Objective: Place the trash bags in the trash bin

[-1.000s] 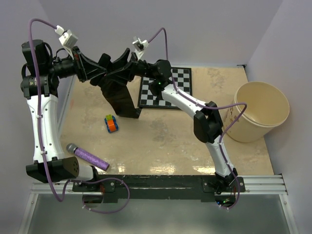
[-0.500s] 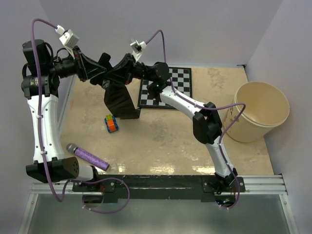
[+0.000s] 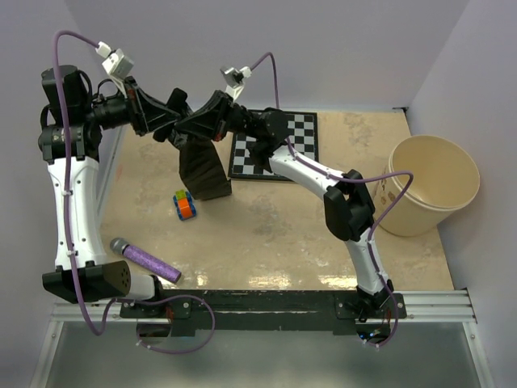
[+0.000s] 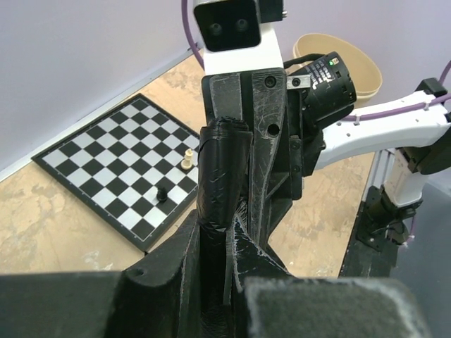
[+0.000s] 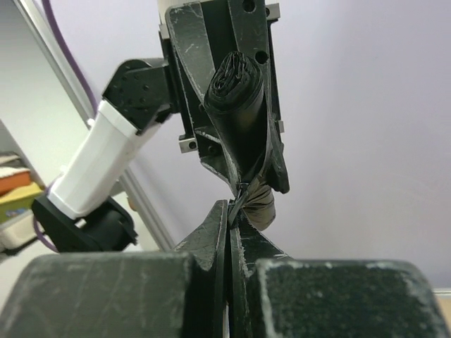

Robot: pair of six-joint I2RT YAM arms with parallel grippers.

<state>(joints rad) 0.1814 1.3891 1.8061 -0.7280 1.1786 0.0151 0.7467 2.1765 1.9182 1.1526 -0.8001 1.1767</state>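
Observation:
The trash bags are a short black roll (image 4: pixel 223 169) with a wrinkly black sheet (image 3: pixel 202 168) hanging from it above the table's back left. My left gripper (image 3: pixel 176 123) (image 4: pixel 215 236) is shut on the roll, which stands up between its fingers. My right gripper (image 3: pixel 196 127) (image 5: pixel 231 206) faces it and is shut on a pinch of the film just under the roll (image 5: pixel 237 91). The cream trash bin (image 3: pixel 414 215) stands at the far right, and it shows in the left wrist view at the top right (image 4: pixel 363 67).
A chessboard (image 3: pixel 303 129) lies at the back centre under my right arm, with a white piece (image 4: pixel 187 160) and a black piece (image 4: pixel 161 193) on it. A coloured cube (image 3: pixel 186 204) sits below the hanging sheet. A purple microphone (image 3: pixel 149 260) lies near the left base.
My right gripper has closed its jaws on the film beside the roll. The hanging sheet has shifted slightly right and drawn in narrower. The left gripper keeps its hold.

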